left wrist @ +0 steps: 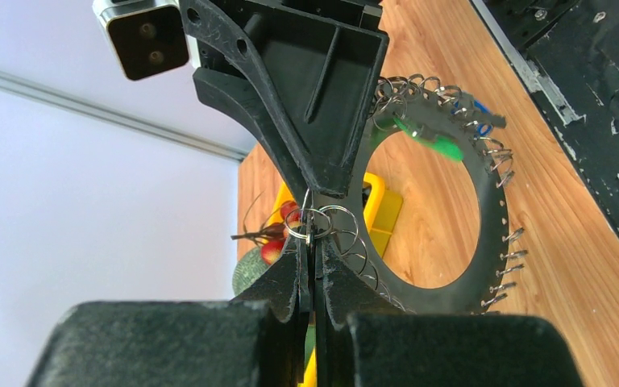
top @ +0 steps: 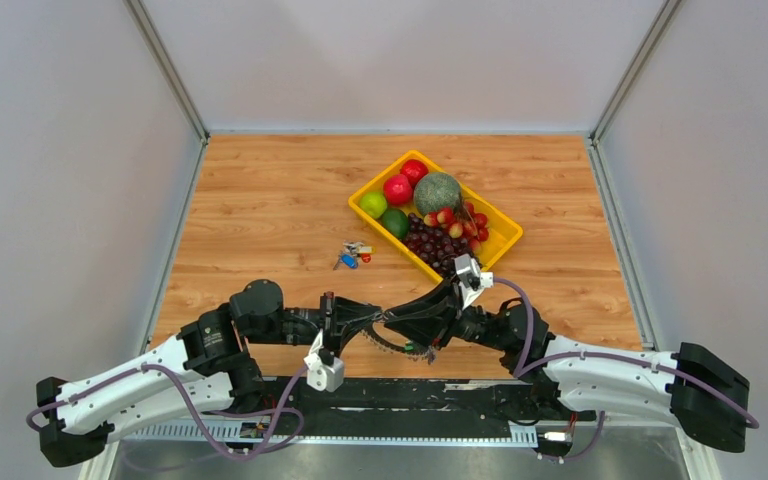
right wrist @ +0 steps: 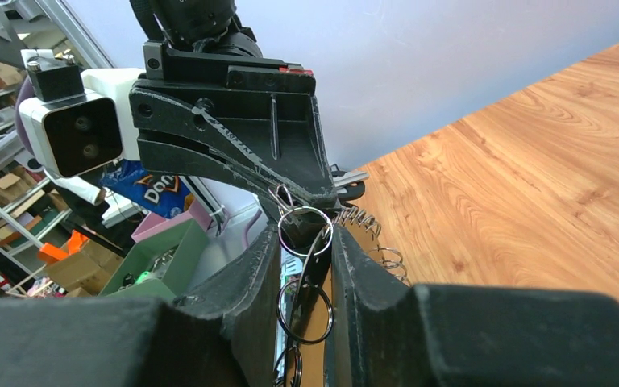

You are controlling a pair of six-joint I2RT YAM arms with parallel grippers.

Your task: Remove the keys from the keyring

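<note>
The keyring [left wrist: 493, 234] is a flat black hoop edged with small silver split rings, held up edge-on between both arms high above the table's near edge [top: 400, 347]. My left gripper [left wrist: 313, 242] is shut on its rim at one split ring. Facing it, my right gripper [right wrist: 305, 242] has its jaws closed round the same rim, with a split ring spanning the gap. The two grippers meet tip to tip [top: 380, 322]. On the far side of the hoop hang the keys, one with a green cap [left wrist: 431, 143] and one with a blue cap [left wrist: 483, 113].
A yellow tray [top: 505, 236] holding apples, a melon and grapes stands behind the grippers to the right. A small loose bunch of keys with blue and red caps [top: 352, 255] lies on the wooden table left of the tray. Grey walls enclose the table.
</note>
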